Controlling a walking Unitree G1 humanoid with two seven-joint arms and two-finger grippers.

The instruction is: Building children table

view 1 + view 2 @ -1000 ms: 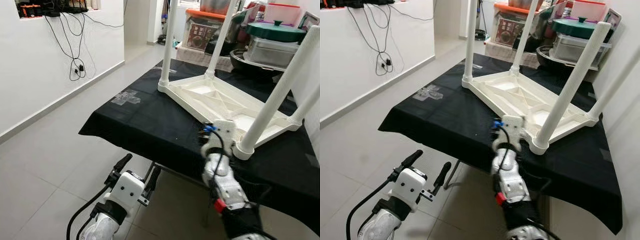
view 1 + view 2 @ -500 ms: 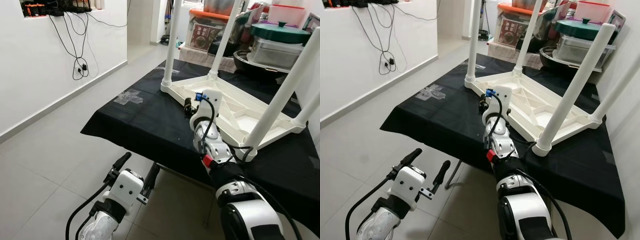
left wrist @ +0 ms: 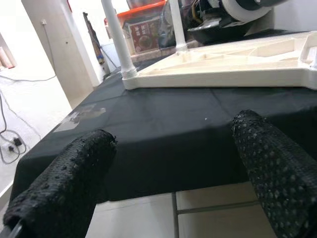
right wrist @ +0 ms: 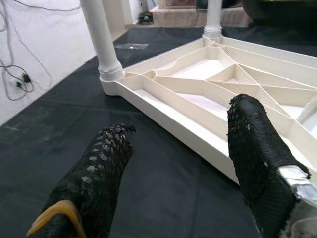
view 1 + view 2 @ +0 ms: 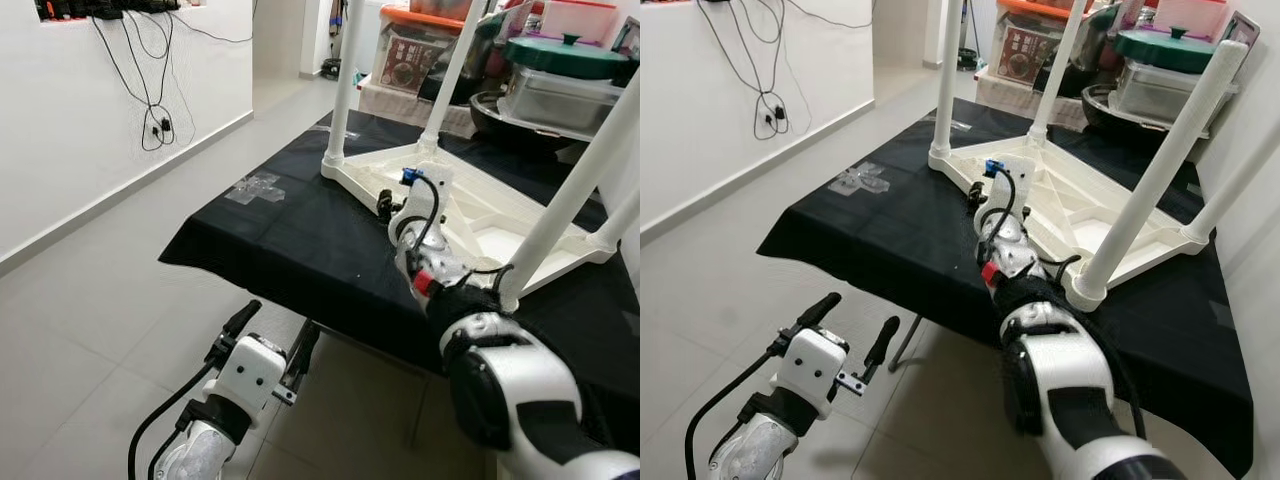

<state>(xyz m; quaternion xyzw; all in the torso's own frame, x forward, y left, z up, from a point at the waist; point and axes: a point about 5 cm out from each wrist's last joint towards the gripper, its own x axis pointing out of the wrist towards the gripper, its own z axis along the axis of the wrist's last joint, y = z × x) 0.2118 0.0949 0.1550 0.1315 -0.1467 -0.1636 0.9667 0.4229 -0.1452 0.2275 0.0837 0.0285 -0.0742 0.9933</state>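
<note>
A white plastic children's table lies upside down on a black-covered table. Its white legs stick up from the corners. My right gripper hovers open over the black cloth, just beside the upturned table's near rim and not touching it. In the right wrist view the fingers stand wide apart with nothing between them, and the ribbed underside lies just ahead. My left gripper hangs open over the floor, in front of the cloth's front edge.
Storage boxes, a green-lidded pot and metal pans crowd the back behind the table. A white wall with dangling cables runs along the left. A patch of tape lies on the cloth. Tiled floor spreads out to the left.
My right arm has swung left and forward, from the near leg's base along the rim towards the far-left corner. The left arm stays almost still. The camera has shifted slightly.
</note>
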